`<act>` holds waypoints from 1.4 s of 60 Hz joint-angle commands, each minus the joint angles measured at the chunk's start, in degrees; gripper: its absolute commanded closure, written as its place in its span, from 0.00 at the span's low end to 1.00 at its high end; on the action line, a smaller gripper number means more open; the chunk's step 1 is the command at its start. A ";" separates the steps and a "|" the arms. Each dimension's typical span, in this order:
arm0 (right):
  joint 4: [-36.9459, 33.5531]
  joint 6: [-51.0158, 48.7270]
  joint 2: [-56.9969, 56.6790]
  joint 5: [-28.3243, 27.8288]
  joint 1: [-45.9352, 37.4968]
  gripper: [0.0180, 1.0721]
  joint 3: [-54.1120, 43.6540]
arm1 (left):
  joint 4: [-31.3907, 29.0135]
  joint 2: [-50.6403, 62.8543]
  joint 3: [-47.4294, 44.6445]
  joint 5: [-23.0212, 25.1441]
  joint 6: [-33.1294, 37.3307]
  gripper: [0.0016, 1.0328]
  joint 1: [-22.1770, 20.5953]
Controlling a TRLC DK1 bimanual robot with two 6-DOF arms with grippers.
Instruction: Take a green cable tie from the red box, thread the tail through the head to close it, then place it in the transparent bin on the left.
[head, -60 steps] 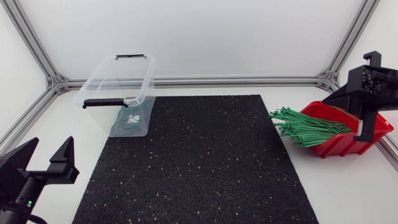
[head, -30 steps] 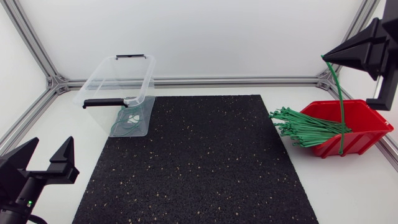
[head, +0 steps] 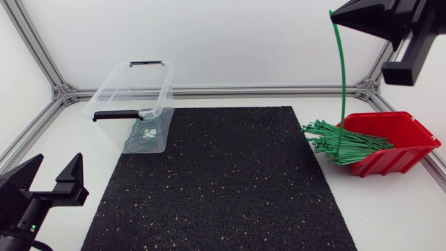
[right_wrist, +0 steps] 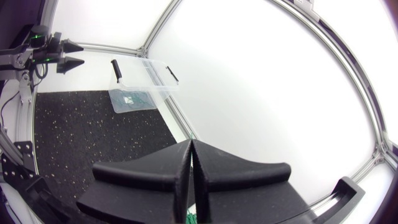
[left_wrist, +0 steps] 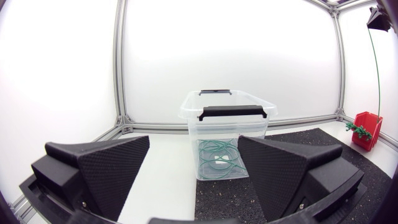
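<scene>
My right gripper (head: 334,14) is high above the table's right side, shut on one end of a green cable tie (head: 341,84) that hangs straight down. The tie's lower end reaches the bundle of green ties (head: 345,145) spilling from the red box (head: 397,146). In the right wrist view the gripper (right_wrist: 191,174) shows its fingers pressed together. The transparent bin (head: 132,97) stands at the back left with closed green ties (head: 143,136) inside. My left gripper (head: 52,185) rests open at the front left, facing the bin (left_wrist: 227,134), with nothing between its fingers.
A black speckled mat (head: 223,181) covers the middle of the table. Aluminium frame rails (head: 265,90) run along the back and side edges. The red box (left_wrist: 367,129) lies far ahead and to the right of the left gripper (left_wrist: 193,180).
My right gripper has risen from the red box and shifted left, drawing one green tie up out of the bundle. The left arm has not moved.
</scene>
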 commanded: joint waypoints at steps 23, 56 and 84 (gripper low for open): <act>13.56 19.42 8.16 8.51 16.68 0.95 -5.55 | -0.75 -0.14 -2.33 0.03 -0.93 0.04 -0.31; 23.14 40.52 19.93 1.48 18.18 0.94 -6.16 | -0.84 -0.14 -2.33 0.12 -0.93 0.04 -0.57; 27.71 51.15 29.51 -15.04 15.10 0.94 -2.65 | -1.19 -0.14 -2.24 0.29 -0.93 0.04 -0.74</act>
